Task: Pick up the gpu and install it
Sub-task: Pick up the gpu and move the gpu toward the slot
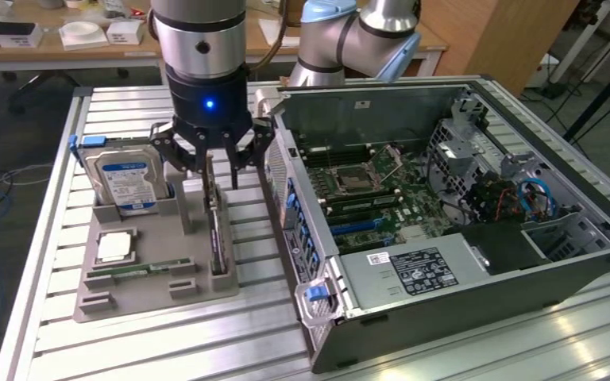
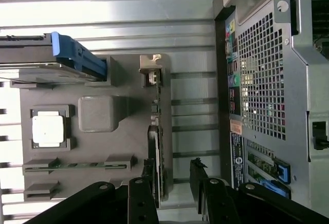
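While one gpu (image 1: 217, 238) stands edgewise, one end effector (image 1: 218, 178) hovers above, released; one hard drive (image 1: 125, 178), one tray (image 1: 125, 305)

We see a grey tray (image 1: 125, 305), a silver hard drive (image 1: 102, 168) with a blue-and-white label (image 1: 133, 190), a dark gpu (image 1: 217, 238) with a silver bracket (image 2: 150, 64), and a ribbed silvery table (image 1: 156, 349).

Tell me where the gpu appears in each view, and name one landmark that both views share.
Exterior view: the gpu stands on edge in the gray holder, below the gripper.
Wrist view: the gpu on edge between the open fingers.
Shared landmark: the hard drive with its blue handle.
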Available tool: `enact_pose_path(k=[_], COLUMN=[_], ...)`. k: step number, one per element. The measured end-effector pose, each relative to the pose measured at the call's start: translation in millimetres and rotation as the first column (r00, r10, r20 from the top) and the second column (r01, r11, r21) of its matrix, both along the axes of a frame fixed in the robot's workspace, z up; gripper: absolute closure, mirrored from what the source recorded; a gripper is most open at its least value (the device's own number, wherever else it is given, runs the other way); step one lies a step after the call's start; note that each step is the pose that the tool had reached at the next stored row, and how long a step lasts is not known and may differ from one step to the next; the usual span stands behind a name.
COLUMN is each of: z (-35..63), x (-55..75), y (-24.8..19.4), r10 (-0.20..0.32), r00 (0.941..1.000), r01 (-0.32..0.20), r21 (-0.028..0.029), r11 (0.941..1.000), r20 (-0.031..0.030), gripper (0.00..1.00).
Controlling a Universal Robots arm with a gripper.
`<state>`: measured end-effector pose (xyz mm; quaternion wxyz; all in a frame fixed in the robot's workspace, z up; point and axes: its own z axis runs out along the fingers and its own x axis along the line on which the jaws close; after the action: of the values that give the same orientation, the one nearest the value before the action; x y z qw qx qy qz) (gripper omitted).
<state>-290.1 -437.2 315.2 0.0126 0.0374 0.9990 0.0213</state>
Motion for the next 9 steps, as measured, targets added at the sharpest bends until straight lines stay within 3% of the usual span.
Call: enact_pose_path(k=[9], z=[-16.3], x=[-8.4], y=[-0.1], r10=[0.0], r00=[1.0], r01=[0.0], r21=[-0.0003], r11=[1.0], r20=[0.0018], gripper=[0.59])
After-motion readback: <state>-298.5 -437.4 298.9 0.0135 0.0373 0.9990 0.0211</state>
